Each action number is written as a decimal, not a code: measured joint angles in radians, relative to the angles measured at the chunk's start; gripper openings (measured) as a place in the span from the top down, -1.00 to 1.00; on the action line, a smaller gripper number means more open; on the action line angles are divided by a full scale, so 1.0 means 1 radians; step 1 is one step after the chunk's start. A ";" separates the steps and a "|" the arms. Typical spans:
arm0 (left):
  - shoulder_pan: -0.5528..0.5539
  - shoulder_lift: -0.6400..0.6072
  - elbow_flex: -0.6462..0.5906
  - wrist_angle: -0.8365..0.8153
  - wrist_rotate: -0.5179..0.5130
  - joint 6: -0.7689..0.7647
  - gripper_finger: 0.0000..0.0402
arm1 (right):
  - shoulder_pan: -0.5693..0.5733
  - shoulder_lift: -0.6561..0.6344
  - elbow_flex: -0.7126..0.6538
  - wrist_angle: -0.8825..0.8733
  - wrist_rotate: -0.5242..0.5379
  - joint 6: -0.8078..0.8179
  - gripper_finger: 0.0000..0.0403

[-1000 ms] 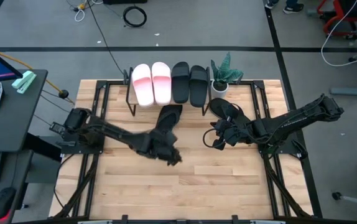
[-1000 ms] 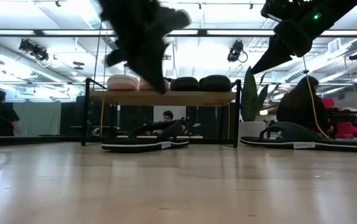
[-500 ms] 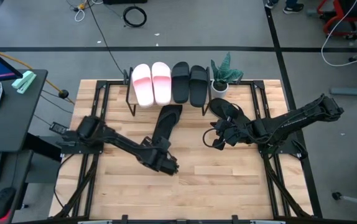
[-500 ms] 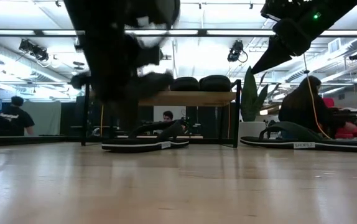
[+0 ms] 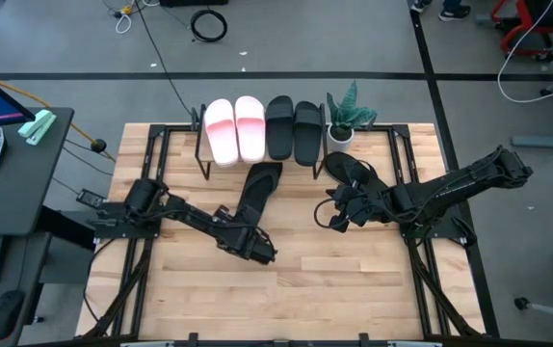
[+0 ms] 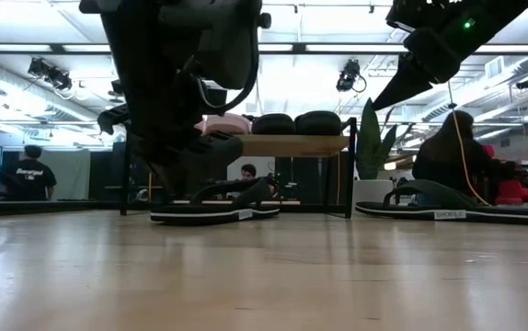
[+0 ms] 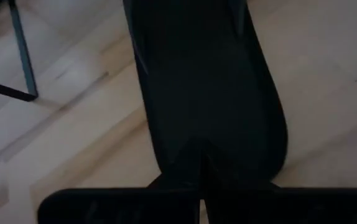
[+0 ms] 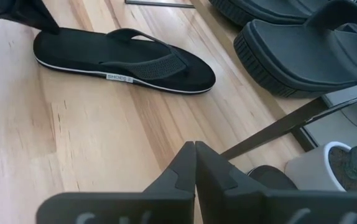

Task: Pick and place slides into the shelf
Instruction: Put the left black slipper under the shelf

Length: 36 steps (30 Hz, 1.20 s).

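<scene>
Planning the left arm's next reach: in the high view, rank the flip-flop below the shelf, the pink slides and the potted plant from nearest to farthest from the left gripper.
1. Flip-flop, just beyond the left gripper.
2. Pink slides, on the shelf's left side.
3. Potted plant, right of the shelf.

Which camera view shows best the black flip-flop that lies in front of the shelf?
The right wrist view: the flip-flop shows whole, with thong strap and side label. The high view shows it partly under the left arm, the low view only edge-on, the left wrist view just dark sole.

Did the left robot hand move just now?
Yes. In the low view the left gripper has come down toward the table top. It now sits shut by the heel of the flip-flop lying on the table.
</scene>
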State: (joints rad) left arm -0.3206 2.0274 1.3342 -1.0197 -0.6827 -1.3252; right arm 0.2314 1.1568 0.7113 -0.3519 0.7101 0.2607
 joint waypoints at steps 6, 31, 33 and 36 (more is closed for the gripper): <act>-0.007 0.002 0.000 0.049 0.032 -0.004 0.99 | 0.000 0.000 0.000 0.000 0.000 -0.001 0.96; 0.100 0.003 0.000 0.220 0.035 0.145 0.99 | 0.000 0.000 0.000 0.001 0.000 -0.002 0.96; 0.110 0.003 0.000 0.242 0.034 0.152 0.98 | 0.000 0.000 0.000 0.001 0.000 -0.002 0.96; 0.118 0.007 0.000 0.317 0.033 0.199 0.99 | 0.000 0.000 0.000 0.001 0.000 -0.002 0.96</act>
State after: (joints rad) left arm -0.2022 2.0346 1.3342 -0.7031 -0.6499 -1.1258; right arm 0.2314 1.1568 0.7113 -0.3513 0.7098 0.2584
